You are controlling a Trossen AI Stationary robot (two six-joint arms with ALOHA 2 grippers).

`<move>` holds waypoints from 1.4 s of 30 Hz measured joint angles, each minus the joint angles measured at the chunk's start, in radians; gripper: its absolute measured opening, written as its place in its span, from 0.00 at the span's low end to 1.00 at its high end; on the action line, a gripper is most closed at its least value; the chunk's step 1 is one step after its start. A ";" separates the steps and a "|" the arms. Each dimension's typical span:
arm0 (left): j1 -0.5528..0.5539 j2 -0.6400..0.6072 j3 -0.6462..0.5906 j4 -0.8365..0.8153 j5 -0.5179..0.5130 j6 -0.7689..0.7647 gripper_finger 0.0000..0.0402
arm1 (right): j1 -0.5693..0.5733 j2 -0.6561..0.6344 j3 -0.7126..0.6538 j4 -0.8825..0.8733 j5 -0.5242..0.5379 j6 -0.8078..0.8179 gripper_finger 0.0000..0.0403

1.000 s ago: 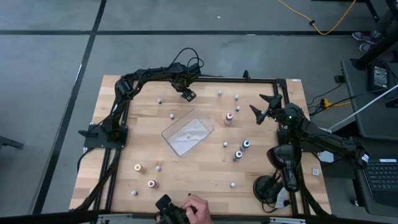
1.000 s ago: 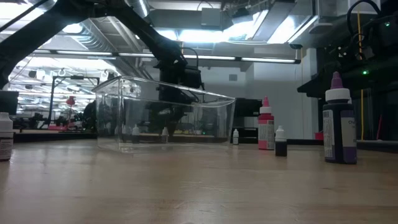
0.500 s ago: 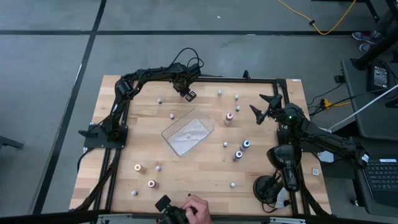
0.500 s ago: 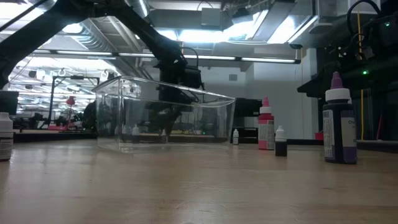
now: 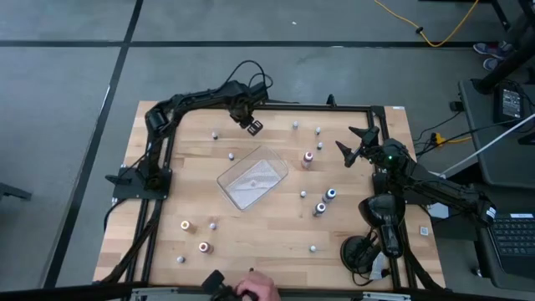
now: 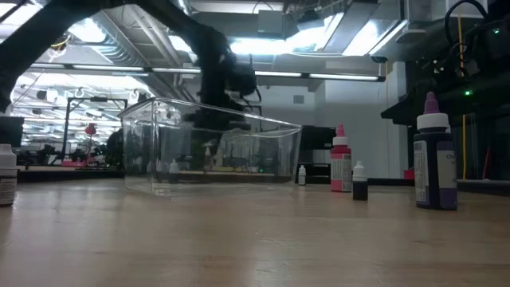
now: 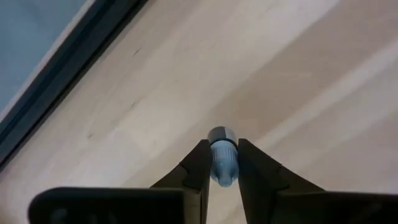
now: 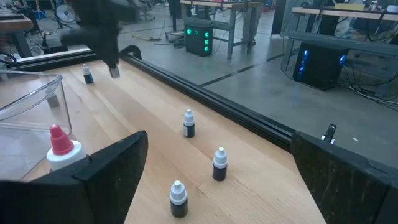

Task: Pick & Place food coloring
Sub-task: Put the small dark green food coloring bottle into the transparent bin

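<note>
The food coloring bottles stand scattered on the wooden table: a red-capped one [image 5: 308,158], two blue ones [image 5: 331,194], orange ones [image 5: 185,225] and several pale ones [image 8: 188,124]. My left gripper [image 5: 252,125] hangs over the table's far side, beyond the clear tray [image 5: 252,177], shut on one tiny pale bottle [image 7: 222,155]. My right gripper [image 5: 355,144] waits open at the table's right side, with nothing between its fingers [image 8: 106,168]. My left gripper pinches the tiny bottle's pale ribbed part [image 7: 223,163] between its two fingers, which point down from above. The bottle's grey rounded end [image 7: 222,134] sticks out past the fingertips. In the right wrist view the bottle [image 8: 115,73] hangs clear of the table.
The clear tray [image 6: 211,155] sits mid-table and holds no bottles. A black frame rail [image 8: 205,93] runs along the table's far edge. A person's hand [image 5: 251,289] shows at the near edge. A tall purple bottle [image 6: 434,159] stands near the low camera.
My left gripper has shut on the tiny bottle at the table's far side and then risen with it, so the bottle now hangs clear of the wood. The person's hand at the near edge has drawn back a little.
</note>
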 joint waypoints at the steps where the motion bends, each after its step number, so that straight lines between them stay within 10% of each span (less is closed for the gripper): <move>1: -0.005 -0.017 0.001 -0.013 0.006 -0.002 0.13 | 0.000 0.000 0.000 0.000 0.000 0.000 0.98; 22: -0.279 -0.374 0.000 -0.278 0.050 -0.233 0.13 | 0.000 0.000 0.000 0.000 0.000 -0.002 0.98; 42: -0.610 -0.316 0.001 -0.304 0.025 -0.429 0.13 | 0.000 0.000 0.000 0.000 0.000 -0.002 0.98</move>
